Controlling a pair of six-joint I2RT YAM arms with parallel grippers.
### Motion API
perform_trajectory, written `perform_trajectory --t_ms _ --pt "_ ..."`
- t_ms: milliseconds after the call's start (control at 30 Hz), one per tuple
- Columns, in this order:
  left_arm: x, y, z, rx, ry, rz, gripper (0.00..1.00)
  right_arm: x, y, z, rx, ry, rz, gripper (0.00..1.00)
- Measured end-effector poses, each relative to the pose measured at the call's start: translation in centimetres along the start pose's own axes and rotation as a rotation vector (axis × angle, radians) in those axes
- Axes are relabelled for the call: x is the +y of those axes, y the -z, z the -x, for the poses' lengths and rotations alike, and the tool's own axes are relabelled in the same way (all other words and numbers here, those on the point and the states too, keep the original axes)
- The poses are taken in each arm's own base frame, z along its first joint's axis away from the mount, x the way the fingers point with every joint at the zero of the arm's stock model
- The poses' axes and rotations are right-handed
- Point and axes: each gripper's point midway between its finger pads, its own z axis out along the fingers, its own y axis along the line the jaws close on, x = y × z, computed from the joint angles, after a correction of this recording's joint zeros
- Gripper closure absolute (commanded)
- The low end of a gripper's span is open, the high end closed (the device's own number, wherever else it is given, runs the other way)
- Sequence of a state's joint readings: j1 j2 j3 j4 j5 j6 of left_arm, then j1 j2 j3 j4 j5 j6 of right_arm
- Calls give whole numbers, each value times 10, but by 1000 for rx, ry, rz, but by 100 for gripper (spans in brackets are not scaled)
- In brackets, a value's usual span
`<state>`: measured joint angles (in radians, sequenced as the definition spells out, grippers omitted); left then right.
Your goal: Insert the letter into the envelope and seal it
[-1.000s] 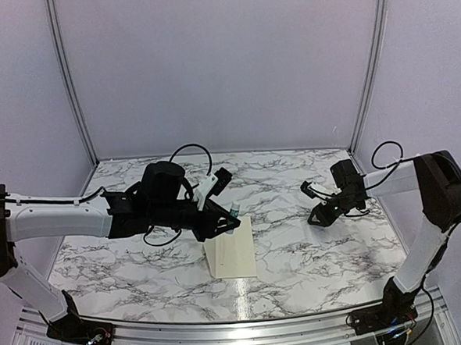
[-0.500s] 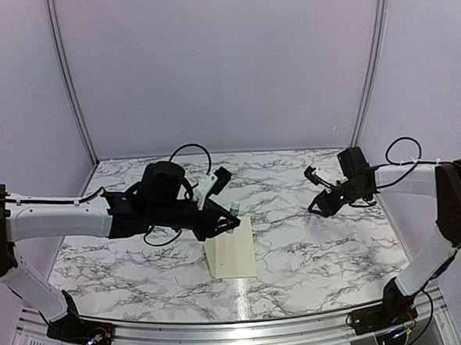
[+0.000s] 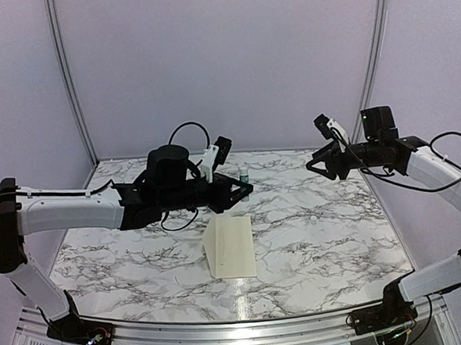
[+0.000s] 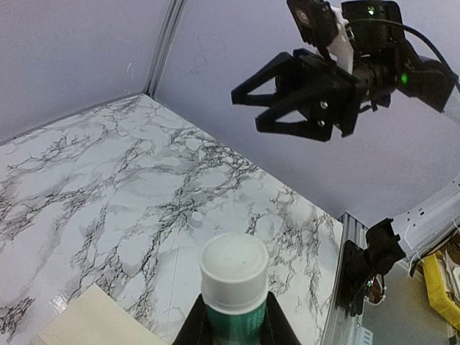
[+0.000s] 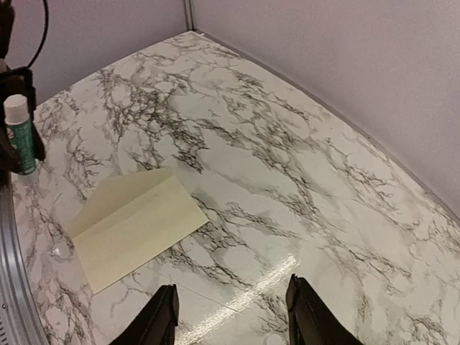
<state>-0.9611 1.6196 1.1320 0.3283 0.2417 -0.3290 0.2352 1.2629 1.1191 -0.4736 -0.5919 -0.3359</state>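
A cream envelope lies flat on the marble-patterned table.

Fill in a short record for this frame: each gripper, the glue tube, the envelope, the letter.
left gripper: shut on the glue tube, holding it upright above the table
right gripper: open, empty, high in the air
glue tube: white top, green body
envelope: lying on the table, neither gripper touching it
letter: no separate sheet in view
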Motion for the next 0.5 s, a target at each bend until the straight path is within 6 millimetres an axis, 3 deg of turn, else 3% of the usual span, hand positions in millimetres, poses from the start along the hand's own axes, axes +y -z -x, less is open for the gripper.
perform_trajectory --t_ms 200,300,500 --pt "4 -9 24 -135 58 8 99 77 -12 18 -3 82 217 53" --pt "1 -9 39 -214 78 -10 98 106 -13 35 -22 124 297 54" --pt "-9 0 67 -367 102 -63 98 140 -26 58 -37 177 384 55"
